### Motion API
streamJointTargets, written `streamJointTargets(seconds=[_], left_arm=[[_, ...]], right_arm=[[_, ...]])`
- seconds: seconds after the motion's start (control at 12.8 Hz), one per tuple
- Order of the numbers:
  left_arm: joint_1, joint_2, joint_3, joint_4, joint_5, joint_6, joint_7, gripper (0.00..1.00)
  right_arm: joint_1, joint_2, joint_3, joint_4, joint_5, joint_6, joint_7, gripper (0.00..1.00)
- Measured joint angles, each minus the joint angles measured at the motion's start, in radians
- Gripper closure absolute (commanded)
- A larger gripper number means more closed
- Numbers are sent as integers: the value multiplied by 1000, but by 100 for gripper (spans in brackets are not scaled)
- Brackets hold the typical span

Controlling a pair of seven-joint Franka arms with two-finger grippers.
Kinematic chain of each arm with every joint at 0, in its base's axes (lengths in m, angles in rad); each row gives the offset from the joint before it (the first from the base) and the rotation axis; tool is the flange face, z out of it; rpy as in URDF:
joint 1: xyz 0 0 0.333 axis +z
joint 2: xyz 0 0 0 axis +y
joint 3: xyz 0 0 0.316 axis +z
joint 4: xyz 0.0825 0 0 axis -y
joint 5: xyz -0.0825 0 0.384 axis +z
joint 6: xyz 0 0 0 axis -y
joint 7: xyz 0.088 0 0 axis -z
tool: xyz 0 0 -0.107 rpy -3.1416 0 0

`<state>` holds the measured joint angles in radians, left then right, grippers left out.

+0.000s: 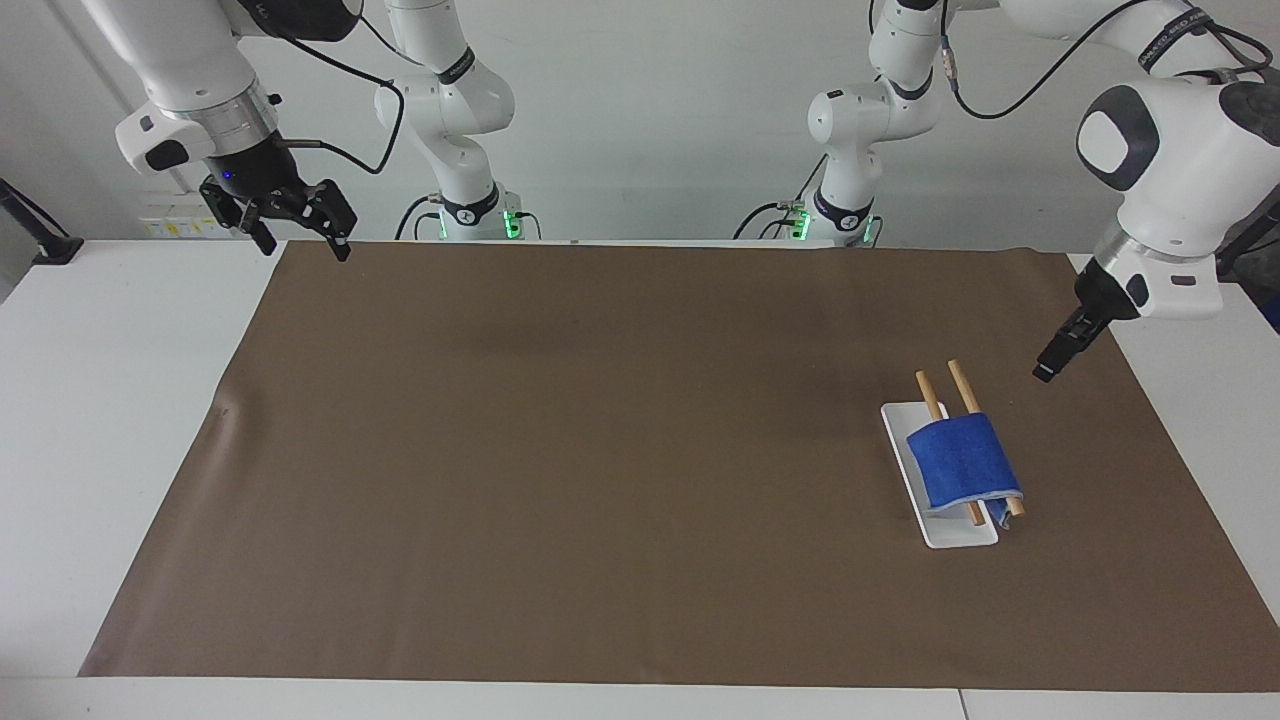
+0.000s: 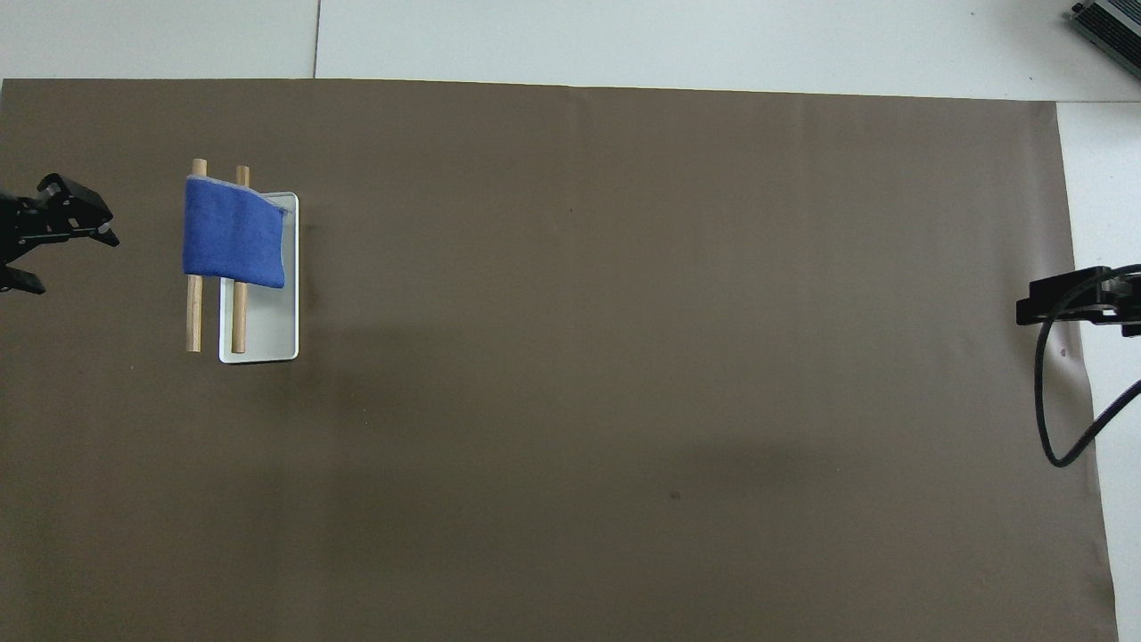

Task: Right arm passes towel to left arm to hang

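The blue towel (image 1: 962, 462) hangs draped over two wooden rods (image 1: 930, 390) of a small rack with a white base (image 1: 960, 530), toward the left arm's end of the table. In the overhead view the towel (image 2: 233, 232) covers the rods' (image 2: 193, 312) farther half. My left gripper (image 1: 1045, 372) is raised beside the rack, apart from the towel; the overhead view shows it (image 2: 78, 264) open and empty. My right gripper (image 1: 306, 248) is open and empty, up over the mat's edge at the right arm's end; only its tip (image 2: 1034, 310) shows in the overhead view.
A brown mat (image 1: 600, 450) covers most of the white table (image 1: 100, 400). A black cable (image 2: 1052, 419) hangs from the right arm over the mat's edge.
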<state>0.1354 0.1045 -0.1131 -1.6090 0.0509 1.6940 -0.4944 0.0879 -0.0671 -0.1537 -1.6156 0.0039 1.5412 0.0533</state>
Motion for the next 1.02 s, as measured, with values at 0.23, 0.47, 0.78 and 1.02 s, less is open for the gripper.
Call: streamJointTargets(seconds=[0.23, 0.47, 0.78, 1.02], left_arm=[[0, -42, -19, 48, 0, -178, 210, 11], [0, -106, -36, 54, 0, -232, 291, 4], [1, -128, -32, 54, 0, -258, 424, 0], [1, -132, -28, 54, 0, -193, 444, 0]], right_arm=[[0, -12, 3, -14, -1, 0, 0, 0], [0, -17, 4, -19, -1, 2, 0, 0], [5, -18, 9, -31, -2, 44, 0, 0], [15, -18, 11, -45, -35, 51, 0, 0]])
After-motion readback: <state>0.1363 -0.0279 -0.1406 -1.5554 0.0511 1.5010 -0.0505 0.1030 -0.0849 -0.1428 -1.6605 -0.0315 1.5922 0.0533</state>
